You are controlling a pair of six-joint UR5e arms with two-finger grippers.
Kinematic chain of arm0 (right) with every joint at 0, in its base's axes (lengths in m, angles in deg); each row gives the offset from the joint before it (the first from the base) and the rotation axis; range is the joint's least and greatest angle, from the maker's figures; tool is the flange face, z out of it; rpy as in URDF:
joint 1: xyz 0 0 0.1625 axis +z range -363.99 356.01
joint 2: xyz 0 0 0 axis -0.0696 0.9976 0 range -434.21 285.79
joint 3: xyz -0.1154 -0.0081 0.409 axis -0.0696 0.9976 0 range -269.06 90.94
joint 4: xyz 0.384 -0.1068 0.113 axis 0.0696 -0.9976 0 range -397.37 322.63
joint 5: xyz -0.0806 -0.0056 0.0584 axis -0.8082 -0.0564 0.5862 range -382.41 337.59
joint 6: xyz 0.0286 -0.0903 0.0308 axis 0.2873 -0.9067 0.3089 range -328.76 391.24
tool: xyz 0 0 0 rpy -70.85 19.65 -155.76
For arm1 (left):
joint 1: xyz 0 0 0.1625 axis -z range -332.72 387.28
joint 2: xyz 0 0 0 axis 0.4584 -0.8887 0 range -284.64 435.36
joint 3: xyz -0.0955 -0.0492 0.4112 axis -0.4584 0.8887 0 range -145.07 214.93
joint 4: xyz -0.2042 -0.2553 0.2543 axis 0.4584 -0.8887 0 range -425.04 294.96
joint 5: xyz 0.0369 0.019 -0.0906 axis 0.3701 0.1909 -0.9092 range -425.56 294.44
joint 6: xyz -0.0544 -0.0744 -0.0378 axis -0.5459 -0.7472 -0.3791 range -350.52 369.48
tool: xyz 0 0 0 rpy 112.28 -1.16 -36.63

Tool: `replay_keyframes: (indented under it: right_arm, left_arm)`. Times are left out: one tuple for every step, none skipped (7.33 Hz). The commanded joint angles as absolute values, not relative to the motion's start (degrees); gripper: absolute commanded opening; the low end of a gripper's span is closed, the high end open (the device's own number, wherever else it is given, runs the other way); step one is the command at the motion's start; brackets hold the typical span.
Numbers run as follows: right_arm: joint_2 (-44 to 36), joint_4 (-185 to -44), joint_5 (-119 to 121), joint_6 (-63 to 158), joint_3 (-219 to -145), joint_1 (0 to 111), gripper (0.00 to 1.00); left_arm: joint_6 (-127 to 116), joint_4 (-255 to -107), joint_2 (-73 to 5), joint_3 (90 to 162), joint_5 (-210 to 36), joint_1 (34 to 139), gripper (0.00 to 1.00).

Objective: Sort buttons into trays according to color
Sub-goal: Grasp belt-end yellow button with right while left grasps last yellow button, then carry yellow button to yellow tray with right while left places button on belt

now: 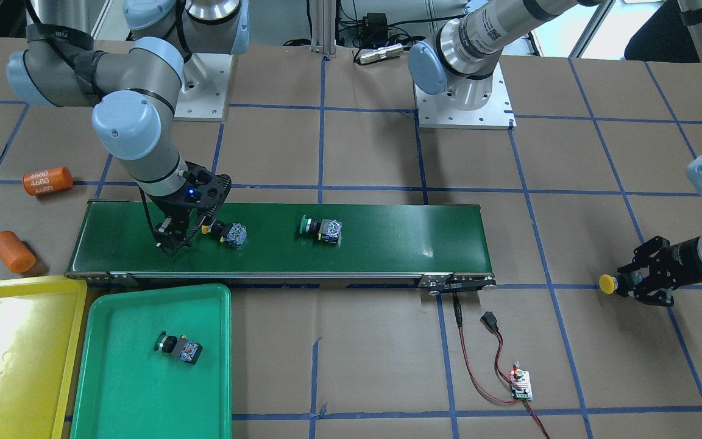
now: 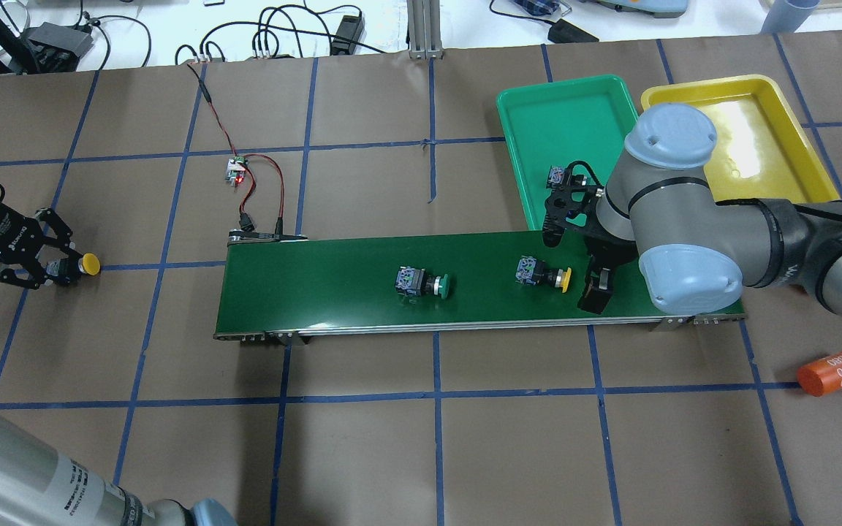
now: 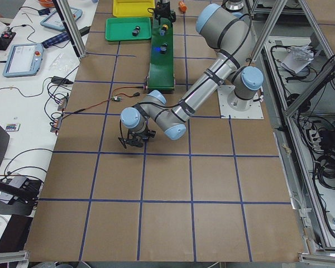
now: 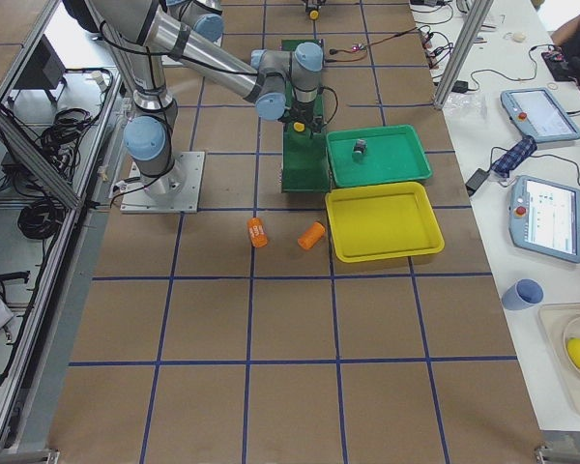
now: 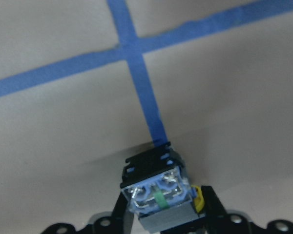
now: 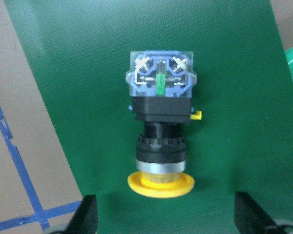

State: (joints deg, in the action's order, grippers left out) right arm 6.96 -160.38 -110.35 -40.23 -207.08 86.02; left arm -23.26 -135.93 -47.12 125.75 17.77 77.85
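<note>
Four buttons counted, two yellow-capped and two green-capped. On the conveyor belt (image 1: 387,241), mid-frame in the front view: the first yellow button (image 1: 224,232) at left, the first green button (image 1: 322,228) near centre. Two trays, lower left: the green tray (image 1: 131,396) holding the second green button (image 1: 178,347), the yellow tray (image 1: 16,366) beside it at the corner. At the right edge, the second yellow button (image 1: 607,284) clamped in the left gripper (image 1: 630,281). Right gripper (image 6: 166,204) spread wide either side of the first yellow button's cap, not touching it. Far left: upper orange cylinder (image 1: 47,180), lower orange cylinder (image 1: 12,251).
</note>
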Motion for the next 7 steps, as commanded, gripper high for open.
replay_keyframes:
  right_arm:
    - [6.74, -160.68, -110.74, -40.48, -207.01, 86.53, 1.00]
    - [6.65, -160.86, -110.74, -40.56, -207.00, 86.53, 1.00]
    - [6.48, -161.21, -110.48, -41.00, -207.00, 86.53, 0.93]
    - [6.30, -161.12, -112.13, -41.09, -206.57, 86.53, 0.50]
    - [6.91, -161.04, -114.32, -41.09, -206.74, 86.53, 0.35]
    - [6.83, -160.86, -115.47, -41.27, -206.39, 86.53, 0.30]
    - [6.22, -160.34, -115.57, -44.40, -205.34, 86.45, 0.29]
  left_arm:
    - [-24.00, -136.40, -45.68, 125.02, 17.94, 78.43, 0.23]
    - [-25.23, -137.45, -42.88, 126.50, 17.59, 80.09, 0.23]
    - [-25.67, -141.11, -39.72, 128.17, 17.06, 81.50, 0.22]
    - [-27.33, -141.58, -36.47, 130.45, 16.54, 84.21, 0.22]
    - [-29.87, -141.85, -33.30, 133.08, 15.49, 88.41, 0.23]
    - [-31.38, -141.85, -30.40, 137.28, 11.56, 91.94, 0.23]
    - [-36.00, -140.81, -27.50, 142.37, 8.65, 95.28, 0.23]
